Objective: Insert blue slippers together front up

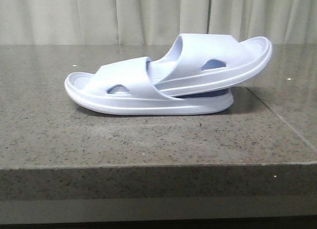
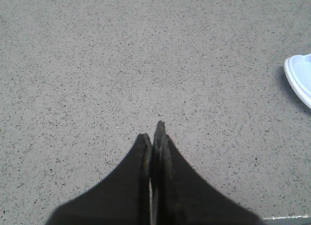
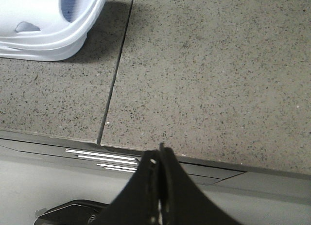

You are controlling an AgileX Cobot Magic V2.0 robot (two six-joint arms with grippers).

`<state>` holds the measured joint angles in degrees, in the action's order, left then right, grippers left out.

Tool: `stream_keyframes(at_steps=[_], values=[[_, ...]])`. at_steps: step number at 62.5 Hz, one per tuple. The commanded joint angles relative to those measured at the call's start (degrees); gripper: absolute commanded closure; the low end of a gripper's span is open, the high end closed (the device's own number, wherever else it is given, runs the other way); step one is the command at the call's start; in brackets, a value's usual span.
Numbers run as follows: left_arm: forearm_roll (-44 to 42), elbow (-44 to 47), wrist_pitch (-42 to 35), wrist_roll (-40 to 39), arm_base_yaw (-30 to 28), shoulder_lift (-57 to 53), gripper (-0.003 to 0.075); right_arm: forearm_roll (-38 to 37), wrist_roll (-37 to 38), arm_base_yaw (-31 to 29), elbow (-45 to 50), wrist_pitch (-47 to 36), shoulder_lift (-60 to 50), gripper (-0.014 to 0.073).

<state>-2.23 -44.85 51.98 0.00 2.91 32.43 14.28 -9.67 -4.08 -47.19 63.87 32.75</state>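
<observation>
Two pale lavender-blue slippers lie on the grey stone table (image 1: 148,140) in the front view. The lower slipper (image 1: 124,93) rests flat, toe to the left. The upper slipper (image 1: 218,58) is pushed under the lower one's strap and tilts up to the right. Neither gripper shows in the front view. My left gripper (image 2: 154,130) is shut and empty over bare table, with a slipper edge (image 2: 299,77) far off to one side. My right gripper (image 3: 158,154) is shut and empty at the table's front edge, apart from the slippers' end (image 3: 48,25).
A seam (image 3: 116,69) runs across the stone top near the slippers' right end. The table's front edge (image 1: 158,164) drops to a darker face. Pale curtains (image 1: 148,16) hang behind the table.
</observation>
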Motion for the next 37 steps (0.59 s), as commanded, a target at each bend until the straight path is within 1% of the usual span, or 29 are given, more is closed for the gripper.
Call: stream_keyframes(at_steps=[1, 7, 10, 17, 21, 27, 37], values=[[-0.11, -1.23, -4.22, -0.57, -0.23, 0.29, 0.0741, 0.47, -0.11, 0.13, -1.23, -2.7, 0.18, 0.0661], [-1.05, -0.6, -4.79, -0.57, -0.23, 0.29, 0.0741, 0.52, -0.11, 0.13, -1.23, -2.71, 0.18, 0.0661], [-1.05, 0.5, -6.41, -0.57, -0.23, 0.29, 0.0741, 0.52, -0.11, 0.13, -1.23, -2.71, 0.18, 0.0661], [1.7, 5.0, -17.15, -0.57, -0.23, -2.38, 0.0741, 0.52, -0.11, 0.13, -1.23, -2.71, 0.18, 0.0661], [2.23, 9.42, -24.53, -0.57, -0.23, -5.95, 0.0741, 0.52, -0.11, 0.13, -1.23, -2.71, 0.18, 0.0661], [2.23, 16.88, -32.69, -0.57, -0.23, -12.18, 0.0741, 0.52, -0.11, 0.13, -1.23, -2.71, 0.18, 0.0661], [1.72, 29.65, -41.62, -0.57, -1.54, -22.33, 0.0741, 0.52, -0.11, 0.13, -1.23, -2.71, 0.18, 0.0661]])
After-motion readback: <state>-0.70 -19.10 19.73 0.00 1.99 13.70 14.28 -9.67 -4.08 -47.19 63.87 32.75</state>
